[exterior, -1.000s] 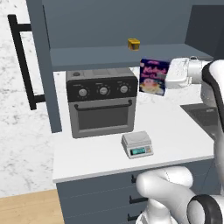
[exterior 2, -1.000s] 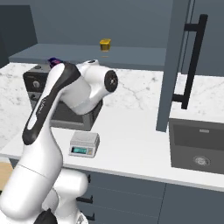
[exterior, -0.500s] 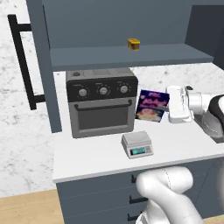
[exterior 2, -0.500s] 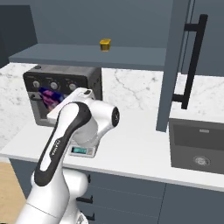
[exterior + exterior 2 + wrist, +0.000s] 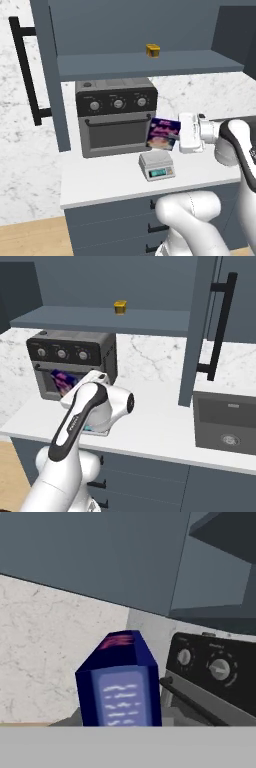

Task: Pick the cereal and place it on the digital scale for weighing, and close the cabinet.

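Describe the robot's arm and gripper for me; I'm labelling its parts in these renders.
The arm is glossy white with rounded, tube-like links and dark grey-black bands at the joints. A black strip with small pale lettering runs along one link. The gripper has a boxy white body. No cables show.

Ahead of me a white table [image 5: 110, 182] runs along a wall of white marble with grey veins [image 5: 150, 361]. A black-and-grey toaster oven [image 5: 116, 115] with three knobs stands on the table against that wall. Under the table's front edge I see blue-grey drawers [image 5: 115, 227] with short dark handles. To my right a dark sink [image 5: 225, 423] is set into the top. A strip of light wooden floor [image 5: 30, 240] shows at the lower left. A tiny yellow-orange object [image 5: 153, 50] sits on a slate-blue shelf [image 5: 145, 64] above the oven. The light is even and soft.
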{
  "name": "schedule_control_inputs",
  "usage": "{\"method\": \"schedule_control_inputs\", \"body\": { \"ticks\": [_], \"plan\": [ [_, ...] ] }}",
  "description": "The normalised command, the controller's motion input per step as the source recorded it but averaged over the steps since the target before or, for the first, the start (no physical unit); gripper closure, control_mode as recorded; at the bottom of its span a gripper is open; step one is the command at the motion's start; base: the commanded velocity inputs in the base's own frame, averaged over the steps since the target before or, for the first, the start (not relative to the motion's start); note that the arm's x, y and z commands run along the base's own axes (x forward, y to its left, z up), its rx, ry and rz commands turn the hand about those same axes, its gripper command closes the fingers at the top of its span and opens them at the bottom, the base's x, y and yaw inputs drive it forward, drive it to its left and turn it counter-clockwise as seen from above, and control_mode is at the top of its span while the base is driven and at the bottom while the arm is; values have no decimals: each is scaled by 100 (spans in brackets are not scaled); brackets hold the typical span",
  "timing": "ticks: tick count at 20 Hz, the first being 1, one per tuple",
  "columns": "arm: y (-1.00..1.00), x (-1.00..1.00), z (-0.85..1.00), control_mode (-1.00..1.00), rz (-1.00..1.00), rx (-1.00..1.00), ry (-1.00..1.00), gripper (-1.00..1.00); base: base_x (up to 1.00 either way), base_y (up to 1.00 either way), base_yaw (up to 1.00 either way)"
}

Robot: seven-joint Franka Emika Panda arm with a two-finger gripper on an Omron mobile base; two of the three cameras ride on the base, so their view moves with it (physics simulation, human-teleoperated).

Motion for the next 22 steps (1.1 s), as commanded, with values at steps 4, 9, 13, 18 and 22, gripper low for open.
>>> {"method": "schedule_control_inputs", "body": {
  "ticks": [4, 9, 13, 18, 22],
  "plan": [
    [0, 44, -47, -100, 2, 0, 6, 100, 0, 0, 0],
    [2, 41, -29, -100, 11, -1, 4, 100, 0, 0, 0],
    [0, 45, -28, -100, 20, -1, 8, 100, 0, 0, 0],
    [-21, 47, -9, -100, 11, -1, 14, 100, 0, 0, 0],
    [-32, 56, -8, -100, 0, 0, 1, 100, 0, 0, 0]
  ]
}}
